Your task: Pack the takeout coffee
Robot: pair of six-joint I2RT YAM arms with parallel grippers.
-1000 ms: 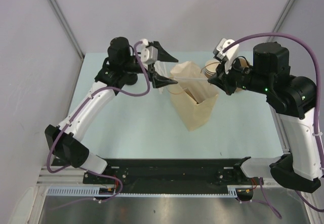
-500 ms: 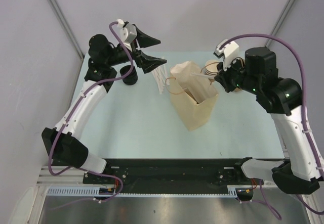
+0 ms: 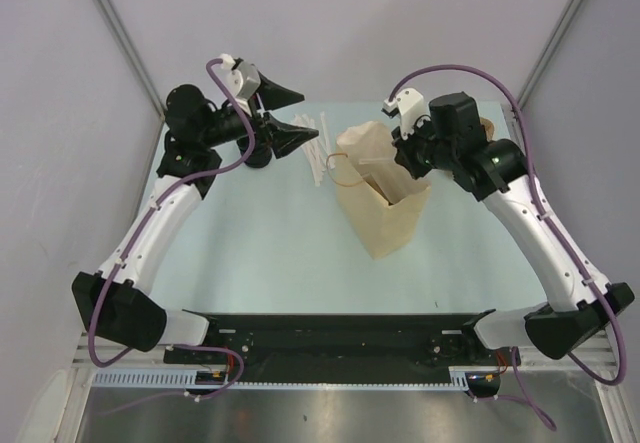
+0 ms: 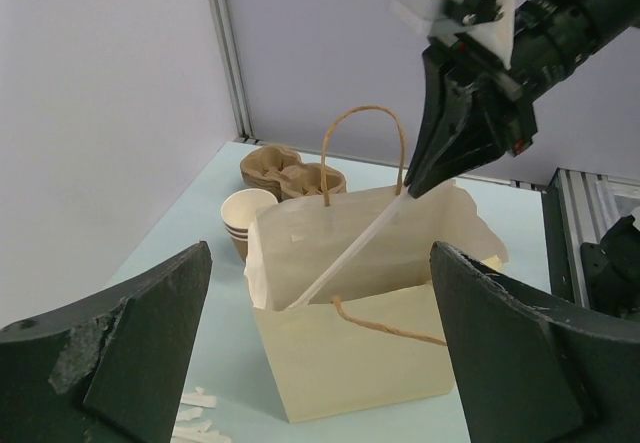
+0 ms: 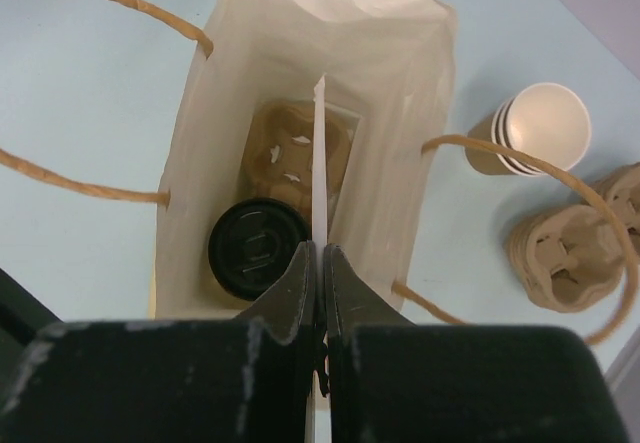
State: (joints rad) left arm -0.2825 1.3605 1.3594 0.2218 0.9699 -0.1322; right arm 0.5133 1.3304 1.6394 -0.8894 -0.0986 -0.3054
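Spread wide and empty, the left end effector (image 3: 308, 115) hovers above the left half of the pale blue tabletop (image 3: 250, 233), just to the left of the paper bag (image 3: 385, 213). The right end effector (image 5: 320, 251) hangs over the bag's open mouth. Its fingers are pressed together on a thin white wrapped straw (image 5: 319, 163), which slants down into the bag.

The bag stands upright near the middle of the tabletop, its twisted handles drooping outward. On its floor lies a tan pulp cup carrier (image 5: 295, 148). The takeout coffee (image 5: 258, 248) sits inside the bag at the carrier's near end, black lid up, just left of the straw.

Outside the bag, on its far right, a stack of pulp carriers (image 5: 570, 253) rests near a stack of lidless paper cups (image 5: 535, 128). Loose wrapped straws (image 3: 315, 148) lie on the tabletop between the left end effector and the bag.
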